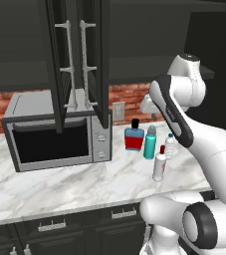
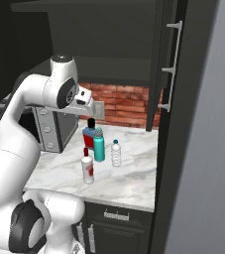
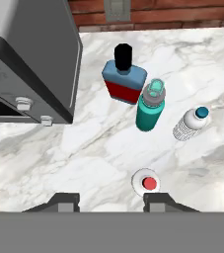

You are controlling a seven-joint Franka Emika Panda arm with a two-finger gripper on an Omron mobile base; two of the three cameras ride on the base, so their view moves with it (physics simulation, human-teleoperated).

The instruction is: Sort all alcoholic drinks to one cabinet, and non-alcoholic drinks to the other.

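On the marble counter [image 1: 59, 179] below me stand all four bottles, close together to the right of the microwave [image 1: 55, 132]. My gripper [image 3: 111, 201] hangs above them looking down, its two dark fingertips [image 3: 64, 201] showing at the bottom of the hand view with nothing between them; I read the jaws as spread well apart and holding no bottle. Nearest my fingertips is the slim white bottle [image 3: 145, 182], seen from above as a white disc with a red cap; from the left base view its red label shows, but no writing on it can be read. Beyond it, the teal bottle [image 3: 149, 107] with its grey cap stands upright, just beside the squat blue bottle [image 3: 124, 79], whose black cap and red label band are plain; the label carries no legible words or brand. To the teal bottle's right, a little apart, is the small clear ribbed water bottle [image 3: 190, 123], unmarked as far as I can tell. Above the microwave, one black cabinet [image 1: 77, 55] has its doors swung open, silver bar handles facing out. Farther right, the second cabinet [image 2: 166, 64] shows a tall door with a silver handle, also standing open.
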